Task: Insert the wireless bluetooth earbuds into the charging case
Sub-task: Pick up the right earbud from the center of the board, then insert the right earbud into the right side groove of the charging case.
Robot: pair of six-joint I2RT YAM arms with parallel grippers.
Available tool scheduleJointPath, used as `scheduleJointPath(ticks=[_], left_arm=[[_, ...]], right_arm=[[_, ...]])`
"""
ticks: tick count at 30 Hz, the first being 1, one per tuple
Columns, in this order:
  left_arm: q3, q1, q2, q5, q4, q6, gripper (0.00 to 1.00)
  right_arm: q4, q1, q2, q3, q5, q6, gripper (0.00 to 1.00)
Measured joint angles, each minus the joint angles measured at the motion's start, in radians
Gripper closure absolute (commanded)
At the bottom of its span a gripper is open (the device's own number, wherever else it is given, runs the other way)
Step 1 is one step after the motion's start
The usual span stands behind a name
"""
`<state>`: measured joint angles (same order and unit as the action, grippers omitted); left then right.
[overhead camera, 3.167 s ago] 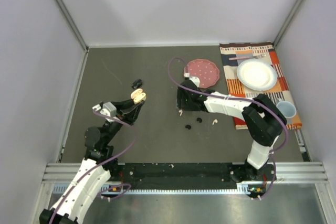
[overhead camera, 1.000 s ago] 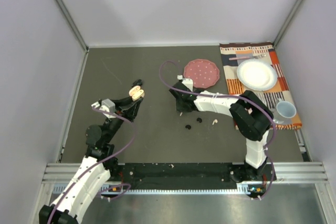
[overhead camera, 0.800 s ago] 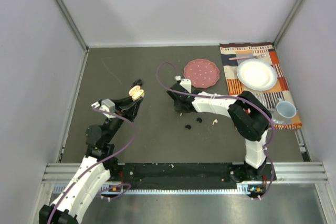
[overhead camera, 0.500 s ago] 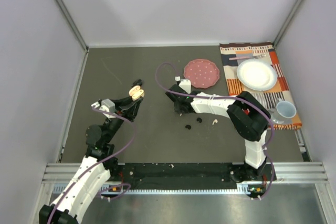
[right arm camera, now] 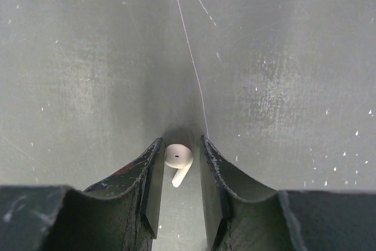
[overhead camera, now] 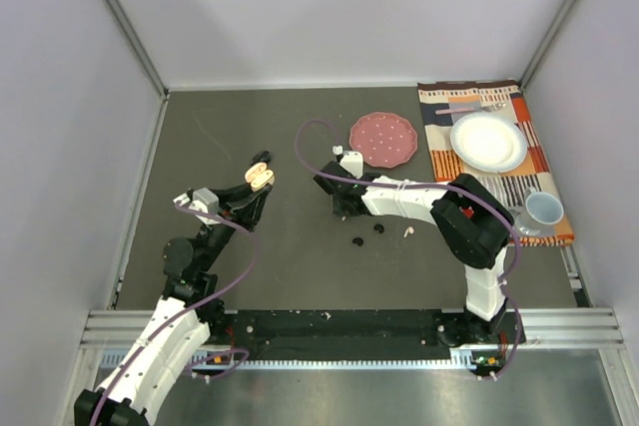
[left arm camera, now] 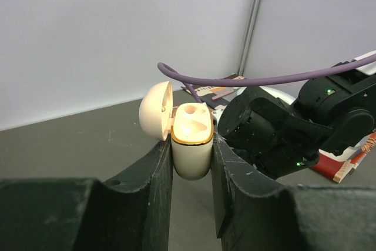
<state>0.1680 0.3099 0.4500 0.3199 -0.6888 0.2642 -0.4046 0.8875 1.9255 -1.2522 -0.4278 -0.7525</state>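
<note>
**Right fingers** [right arm camera: 148, 183]: set narrow, one on either side of a glossy white stemmed earbud [right arm camera: 178, 158] at lower centre of the wrist view, tips close to the scratched grey tabletop [right arm camera: 282, 57]. A sliver of gap shows on the right-hand side, so whether they clamp it cannot be told.
- Change: over the last few seconds the wrist has shifted left, off the lower edge of the pink disc [overhead camera: 382, 139]. In the final half second it barely moves.
- Judged: settled over this earbud, with the pick-up at hand.

**Left fingers** [left arm camera: 154, 174]: closed on the cream charging case [left arm camera: 192, 139], held upright at centre frame.
- The lid is hinged open to the left, and both sockets look empty.
- Change: the case has crept slightly up-frame in the overhead view.

**Loose stock, lower centre of the overhead view:** second white earbud [overhead camera: 406, 232]; two black earbuds [overhead camera: 357, 241] [overhead camera: 379, 228]. All lie on the tabletop, well apart from the case, and nothing is inserted yet.

**Markings:** no brand, label or legible writing anywhere. The case shows only a gold rim band.
</note>
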Motion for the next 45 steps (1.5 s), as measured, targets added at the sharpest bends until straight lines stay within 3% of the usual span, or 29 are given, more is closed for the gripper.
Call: scheduleJointPath(ticks=[5,22,30,45], left_arm=[[0.000,0.000,0.000,0.000,0.000,0.000,1.00],[0.000,0.000,0.006,0.000,0.000,0.000,1.00],[0.000,0.000,0.044,0.007,-0.008,0.023,1.00],[0.027,0.000,0.154,0.115,-0.029,0.087,1.00]], right_arm=[[-0.004,0.001,0.000,0.000,-0.002,-0.001,0.80],[0.010,0.003,-0.012,0.008,0.016,0.028,0.86],[0.112,0.031,-0.267,0.154,0.018,0.106,0.90],[0.482,0.180,-0.685,0.413,-0.251,0.357,0.92]])
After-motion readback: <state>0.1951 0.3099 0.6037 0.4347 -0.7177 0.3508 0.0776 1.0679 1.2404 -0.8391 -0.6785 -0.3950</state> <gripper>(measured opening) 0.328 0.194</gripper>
